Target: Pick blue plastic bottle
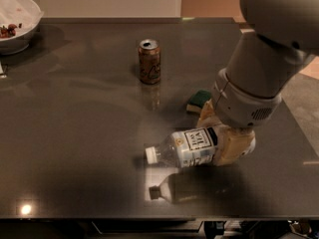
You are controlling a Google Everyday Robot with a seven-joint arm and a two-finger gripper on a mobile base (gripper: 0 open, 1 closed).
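Observation:
The blue plastic bottle [187, 147] is clear, with a white cap pointing left and a pale label reading "TEA". It hangs on its side, slightly tilted, a little above the dark table [75, 133], and its reflection shows below it. My gripper [222, 136] is at the bottle's right end, shut on its base, with a cream finger [237, 146] against it. The large white arm rises to the upper right and hides the bottle's bottom.
A brown drink can [149, 61] stands upright at the table's middle back. A green sponge [199, 100] lies just behind the gripper. A white bowl [15, 21] with food bits sits at the back left corner. The table's front edge is close below.

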